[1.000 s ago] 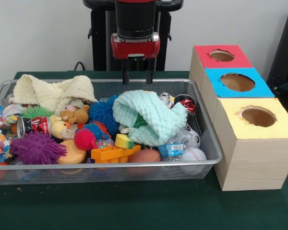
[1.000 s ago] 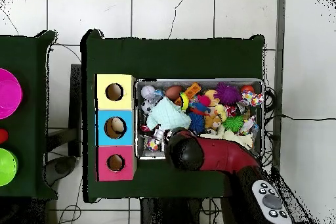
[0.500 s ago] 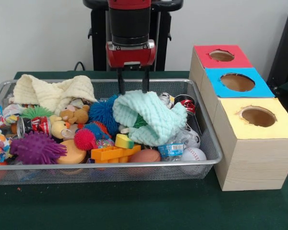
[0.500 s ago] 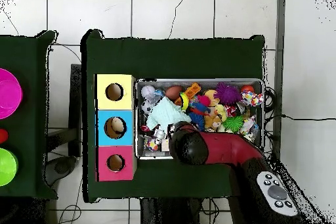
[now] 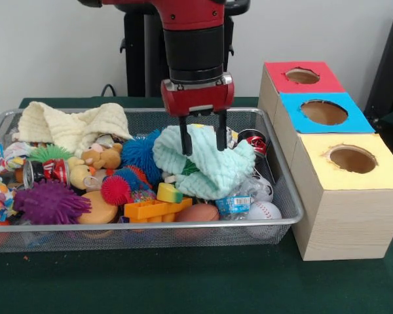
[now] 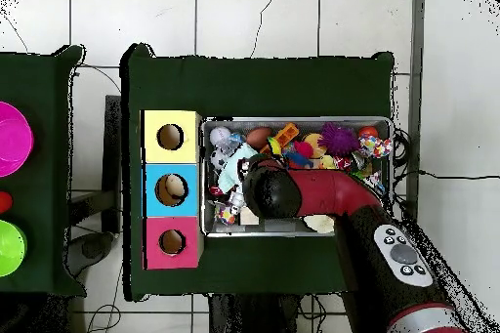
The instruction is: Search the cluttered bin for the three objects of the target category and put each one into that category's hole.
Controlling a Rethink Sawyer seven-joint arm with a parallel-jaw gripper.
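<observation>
Since half a second ago the red and black arm has swung forward over the bin and lowered, so its gripper (image 5: pixel 202 139) now straddles the top of the crumpled mint-green knitted cloth (image 5: pixel 206 163). Its two black fingers (image 5: pixel 185 140) stand apart, one on each side of a raised fold, their tips pressed into the fabric; nothing is lifted.

That cloth lies heaped in the right half of the silver wire-mesh bin (image 5: pixel 150 226), its long axis running left to right. A cream knitted cloth (image 5: pixel 72 124) is bunched at the far left corner, also stretched left to right.

Around them the bin holds a blue spiky ball (image 5: pixel 141 152), a purple spiky ball (image 5: pixel 49 201), a pink spiky ball (image 5: pixel 116 190), a small brown teddy bear (image 5: pixel 103 157), a red drink can (image 5: pixel 47 171) lying on its side, an orange plastic block (image 5: pixel 156 209), a brown toy football (image 5: pixel 198 212) and a white baseball (image 5: pixel 264 210).

Just right of the bin stands a row of three wooden boxes with round holes: the red-topped box (image 5: pixel 300 77) farthest, the blue-topped box (image 5: pixel 322 112) between, the yellow-topped box (image 5: pixel 351 160) nearest. From overhead, something pale sits inside the blue box's hole (image 6: pixel 172 189).
</observation>
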